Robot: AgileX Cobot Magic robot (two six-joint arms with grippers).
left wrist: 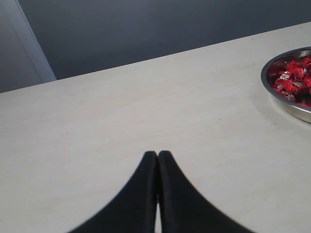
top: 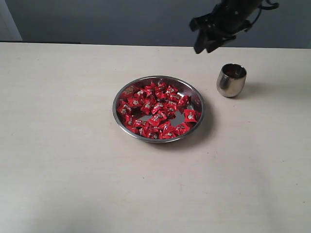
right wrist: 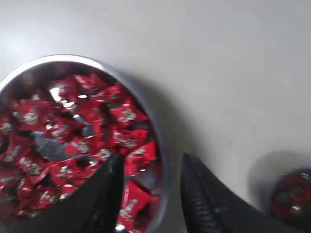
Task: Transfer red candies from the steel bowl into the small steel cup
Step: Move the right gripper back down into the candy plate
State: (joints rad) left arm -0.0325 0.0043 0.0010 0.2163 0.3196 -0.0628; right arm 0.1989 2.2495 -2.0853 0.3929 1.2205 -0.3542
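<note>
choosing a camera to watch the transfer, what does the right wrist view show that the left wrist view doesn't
Only the right wrist view: the right gripper with its jaws apart and empty, the small steel cup with something red inside, and most of the inside of the steel bowl.
Only the left wrist view: the left gripper with its jaws shut together, and the dark wall beyond the table.
Both: part of the steel bowl, the red candies in it, and the pale table.

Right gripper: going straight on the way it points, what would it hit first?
The right gripper would probably meet the steel bowl at its rim, or the red candies just inside; depth is unclear.
</note>
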